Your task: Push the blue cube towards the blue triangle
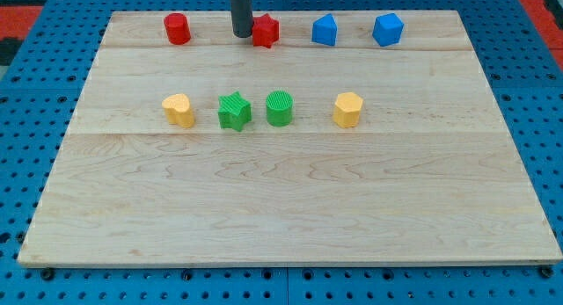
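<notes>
Two blue blocks sit at the view's top right. The blue cube (387,29) shows angled faces. The other blue block (325,30), just to its left, has a pointed top and looks like the blue triangle. They stand apart with a small gap between them. My tip (241,34) is at the view's top, touching or almost touching the left side of a red star (266,30). It is well left of both blue blocks.
A red cylinder (177,29) stands at the top left. A middle row holds a yellow heart (179,110), a green star (234,111), a green cylinder (279,108) and a yellow hexagon (347,110). The wooden board (281,208) lies on blue pegboard.
</notes>
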